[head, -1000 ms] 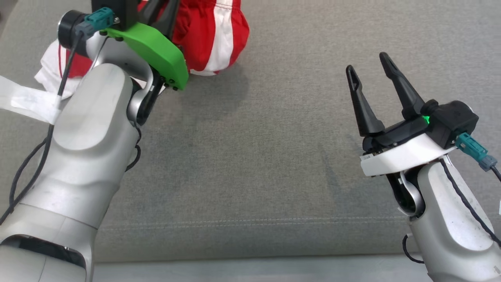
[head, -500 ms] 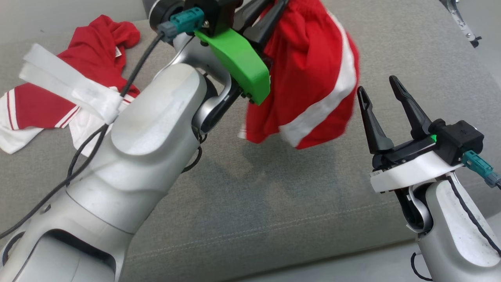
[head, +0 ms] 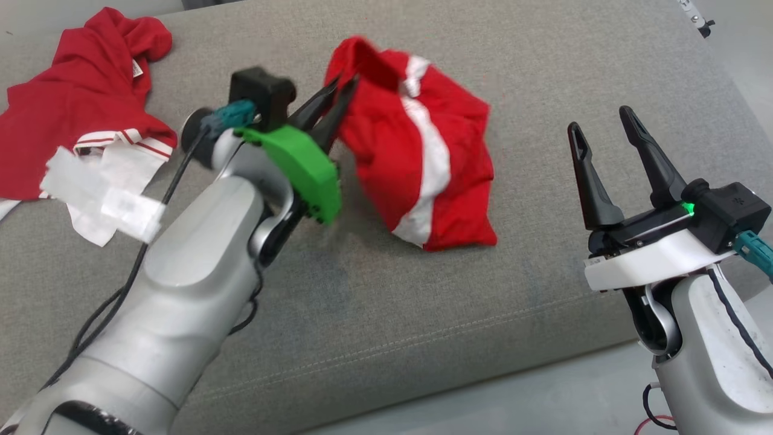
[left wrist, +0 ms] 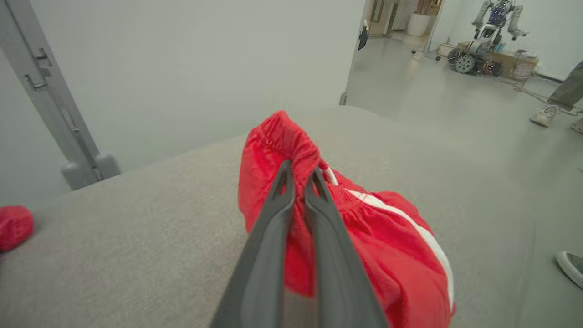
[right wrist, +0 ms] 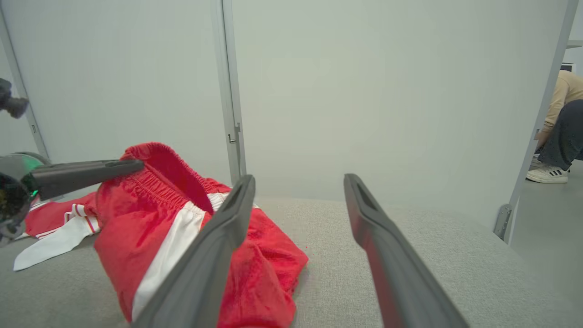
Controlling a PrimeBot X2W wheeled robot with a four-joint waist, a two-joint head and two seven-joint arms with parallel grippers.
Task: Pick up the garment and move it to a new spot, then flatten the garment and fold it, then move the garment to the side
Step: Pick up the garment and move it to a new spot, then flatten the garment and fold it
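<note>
Head view looks down on a grey cushion (head: 386,314) with a pair of red shorts (head: 423,163) near its middle, a broad white stripe running down one side. The left gripper (head: 345,84) is clamped on the gathered elastic waistband at the shorts' upper left edge, its two dark fingers pressed close together with red cloth pinched between them. In the left wrist view that waistband bunches up above the fingertips while the rest of the fabric spreads away to the right. The waistband end is held raised, and the lower part of the shorts lies crumpled on the cushion. The right gripper (head: 599,119) hovers to the right of the shorts, apart from them, its fingers spread wide with nothing between them. A second red garment, a shirt (head: 78,90) with white trim, lies rumpled at the cushion's far left corner, well apart from the shorts. In the right wrist view a person (right wrist: 562,123) crouches beyond a doorway at the right edge.
</note>
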